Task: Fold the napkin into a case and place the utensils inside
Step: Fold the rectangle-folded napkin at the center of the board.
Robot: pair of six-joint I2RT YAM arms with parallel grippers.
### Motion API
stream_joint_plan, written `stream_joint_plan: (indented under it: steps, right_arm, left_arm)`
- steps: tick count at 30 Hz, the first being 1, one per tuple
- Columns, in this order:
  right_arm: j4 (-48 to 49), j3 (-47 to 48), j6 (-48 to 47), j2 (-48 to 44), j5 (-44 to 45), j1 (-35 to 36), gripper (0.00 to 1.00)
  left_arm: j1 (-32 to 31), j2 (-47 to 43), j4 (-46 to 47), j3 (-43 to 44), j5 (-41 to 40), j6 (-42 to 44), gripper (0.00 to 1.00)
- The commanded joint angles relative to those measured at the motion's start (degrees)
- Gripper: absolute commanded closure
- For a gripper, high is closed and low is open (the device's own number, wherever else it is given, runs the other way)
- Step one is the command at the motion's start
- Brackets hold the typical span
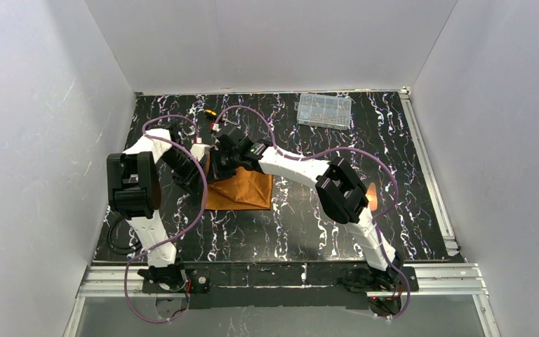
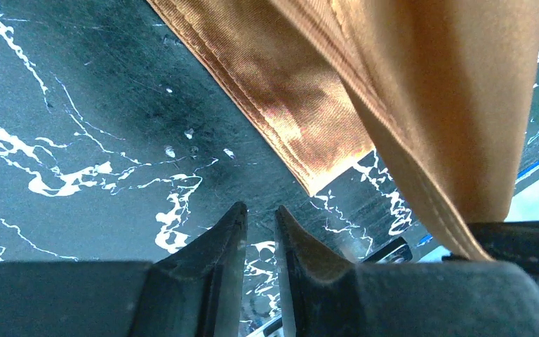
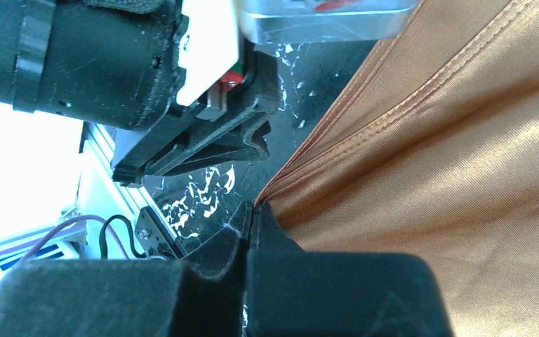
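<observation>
The right claw is pressed together on a hem of the napkin, which lies part-folded on the table left of centre; the left claw stands narrowly spread, empty, just beside it; risk: the shallow pinch slips and the fold collapses.

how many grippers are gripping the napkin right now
1: the right gripper, shut on a napkin edge. The left gripper hovers beside it, jaws slightly apart, nothing between them.
</observation>
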Motion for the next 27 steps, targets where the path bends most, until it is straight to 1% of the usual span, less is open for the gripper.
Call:
stream_joint_plan:
  steps: [1,8,14,15,16,17,19,20,22,24,27]
  right_arm:
    - [3.4,-0.4,0.1,0.0,-3.2,1.1,0.99]
    - [3.6,-1.2,0.2,1.4,-4.5,2.5,0.99]
    - [3.0,-4.0,0.2,2.0,-3.9,3.6,0.99]
    - [2.7,-4.1,0.2,2.2,-3.6,3.6,0.97]
    - [2.4,-4.1,0.1,2.4,-3.2,3.6,0.92]
    - [2.2,-3.8,0.1,2.6,-2.8,3.6,0.83]
    - [1.5,-2.8,-0.2,3.2,-2.5,3.6,0.6]
    - [0.9,-1.8,-0.6,3.5,-2.6,3.6,0.52]
    - [-0.4,0.2,-1.5,3.7,-2.7,3.5,0.39]
    - [-0.9,1.4,-1.7,3.0,-3.2,3.0,0.32]
    - [-0.6,1.1,-1.1,0.0,-4.1,0.4,0.29]
  left_arm:
    - [0.8,-2.1,-1.6,1.4,1.4,-0.7,0.8]
    - [4.5,-1.1,-3.1,4.0,3.3,-1.9,0.8]
    - [5.4,-2.1,-3.1,3.9,3.1,-1.5,0.78]
    - [5.4,-2.2,-3.1,3.9,3.3,-1.5,0.78]
    - [5.4,-2.2,-3.0,3.9,3.3,-1.6,0.77]
    - [5.5,-2.1,-3.1,3.9,3.4,-1.6,0.76]
    - [5.4,-2.2,-3.0,4.0,3.6,-1.7,0.75]
    - [5.4,-2.4,-3.0,3.9,3.7,-1.8,0.74]
    - [5.4,-2.7,-3.0,3.8,3.7,-1.6,0.74]
    - [5.5,-3.0,-2.9,4.0,3.5,-1.6,0.74]
    - [5.4,-3.1,-3.4,4.4,3.7,-1.8,0.74]
